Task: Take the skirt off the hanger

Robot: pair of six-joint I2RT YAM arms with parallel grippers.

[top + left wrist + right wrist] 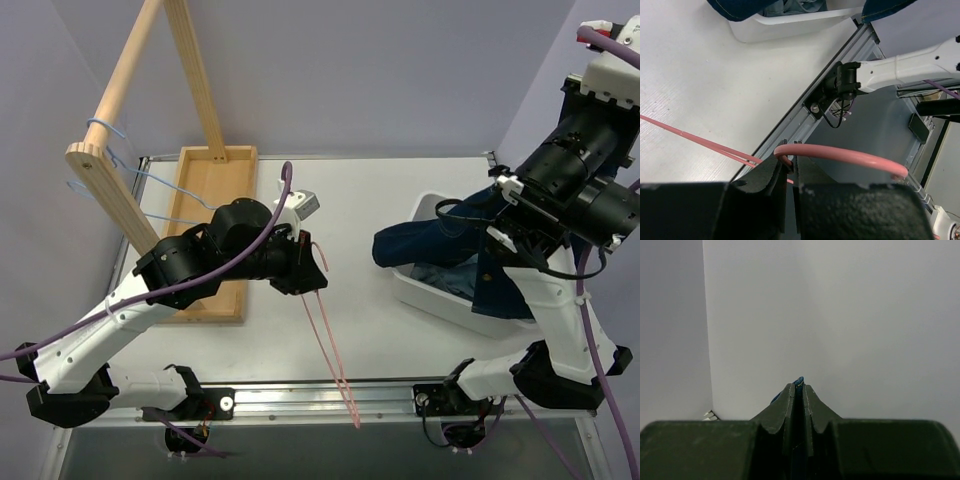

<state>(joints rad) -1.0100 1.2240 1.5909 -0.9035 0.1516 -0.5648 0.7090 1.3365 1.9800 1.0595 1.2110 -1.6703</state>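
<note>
My left gripper [308, 262] [790, 152] is shut on the hook of the pink hanger [325, 330] [840, 152]. The hanger is bare and slopes down to the table's front edge. The dark denim skirt [440, 245] is off the hanger and drapes over the white bin [430, 290] at the right. My right gripper [505, 215] [798, 386] is raised above the bin and shut on the skirt's edge. A bit of blue cloth [799, 380] shows between its fingertips. The skirt [735, 7] and bin [790, 25] also show at the top of the left wrist view.
A wooden rack [120, 90] with blue hangers [110, 140] stands at the far left over a wooden tray [205, 200]. A metal rail [330, 395] runs along the table's front edge. Walls close in on the left and right.
</note>
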